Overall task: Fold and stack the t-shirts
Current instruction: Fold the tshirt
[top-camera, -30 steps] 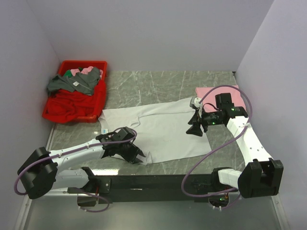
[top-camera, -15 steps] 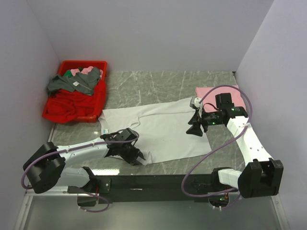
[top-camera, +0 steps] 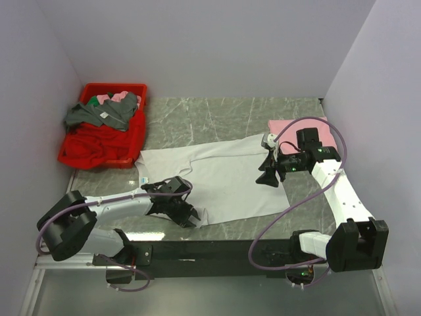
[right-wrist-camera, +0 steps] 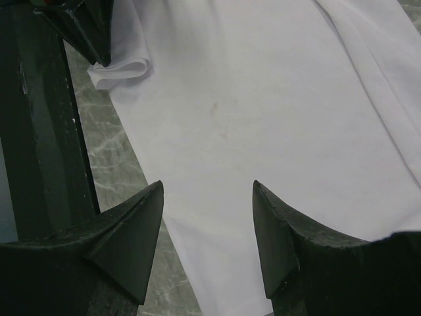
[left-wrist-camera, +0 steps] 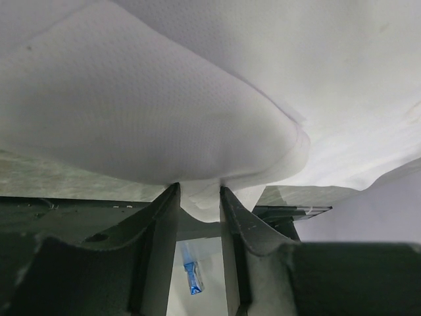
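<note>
1. Three plain, pale lavender-white walls close the space: a back wall [top-camera: 210,46] at the far side, a left wall [top-camera: 26,99] and a right wall [top-camera: 385,92].
2. They meet at clean corners and are bare, with no markings.
3. The table [top-camera: 230,112] has a grey-green, marble-patterned top with pale veins.
4. A dull grey metal surface [top-camera: 197,299] lies at the near edge, below the tabletop.
5. The light is soft and even, and the shadows are faint.

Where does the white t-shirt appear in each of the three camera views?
Top external: white t-shirt lies centre frame, between left gripper and right gripper.
Left wrist: fills the top half, its corner between the still-open fingers.
Right wrist: covers most of the frame, under open fingers.
Shared landmark: that corner.
</note>
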